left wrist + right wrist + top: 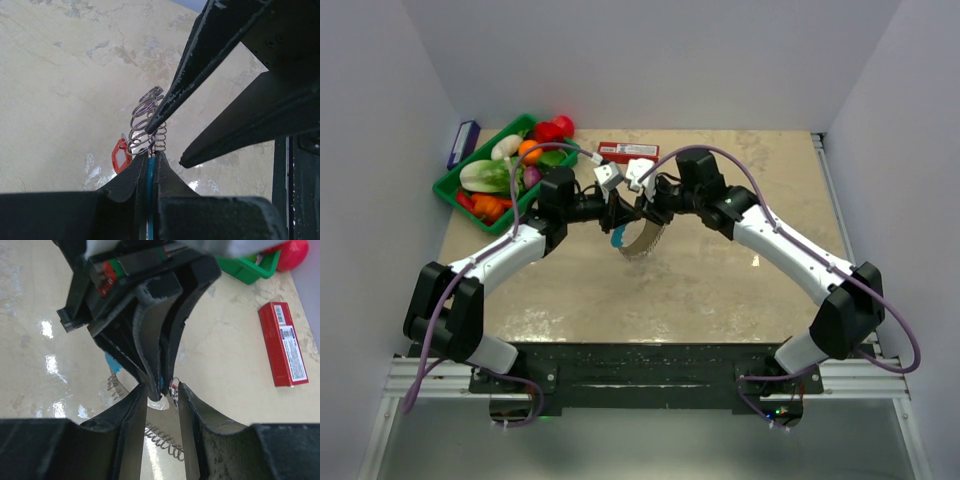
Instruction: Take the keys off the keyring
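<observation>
Left gripper (148, 161) pressed together on the blue section of the keyring (150, 187). Right gripper (162, 390) part-spread astride the left fingertips, possibly nipping a key; grip unclear. Wire coil and red tag (120, 157) hang between both grippers above the table (720, 290).

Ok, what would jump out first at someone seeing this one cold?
Two grippers meeting tip to tip over the table: the left gripper clamps the blue part of the keyring, which hangs fringed with wire coil, while the right gripper faces it, jaws apart. Next, the bright green tray of toy vegetables at the far left corner, and the red box near the far edge.
</observation>
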{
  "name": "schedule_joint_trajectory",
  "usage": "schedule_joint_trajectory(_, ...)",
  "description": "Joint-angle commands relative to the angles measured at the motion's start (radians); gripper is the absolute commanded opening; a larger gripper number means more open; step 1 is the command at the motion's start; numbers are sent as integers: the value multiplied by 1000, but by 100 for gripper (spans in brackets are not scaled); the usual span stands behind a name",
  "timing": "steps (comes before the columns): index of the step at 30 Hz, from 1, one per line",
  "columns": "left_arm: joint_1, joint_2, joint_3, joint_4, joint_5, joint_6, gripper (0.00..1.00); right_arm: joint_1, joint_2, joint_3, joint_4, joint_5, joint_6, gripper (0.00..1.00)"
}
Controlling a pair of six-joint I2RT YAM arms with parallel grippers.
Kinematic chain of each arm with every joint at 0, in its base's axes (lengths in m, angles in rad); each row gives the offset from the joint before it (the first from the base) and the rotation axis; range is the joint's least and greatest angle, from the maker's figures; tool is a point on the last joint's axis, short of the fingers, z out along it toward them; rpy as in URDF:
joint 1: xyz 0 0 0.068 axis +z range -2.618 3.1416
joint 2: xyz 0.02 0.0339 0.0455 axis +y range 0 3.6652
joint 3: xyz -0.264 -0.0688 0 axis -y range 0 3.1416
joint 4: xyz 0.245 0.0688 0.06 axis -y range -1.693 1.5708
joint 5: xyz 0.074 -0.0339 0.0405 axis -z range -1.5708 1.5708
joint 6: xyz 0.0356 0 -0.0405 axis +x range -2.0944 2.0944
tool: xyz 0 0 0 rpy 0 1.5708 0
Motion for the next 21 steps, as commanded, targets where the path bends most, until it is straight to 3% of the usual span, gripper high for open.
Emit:
schedule_joint_trajectory(1, -1, -20, 43, 61, 16, 3, 0, 23, -6, 20, 44, 16, -19, 35)
schedule_joint_trajectory(15, -2, -15, 40, 64, 19, 0, 0, 64, 31, 25, 96, 204, -36, 35)
schedule_joint_trajectory(21, -1, -18, 38, 62, 18, 3, 0, 61, 2, 24, 79, 159, -34, 35)
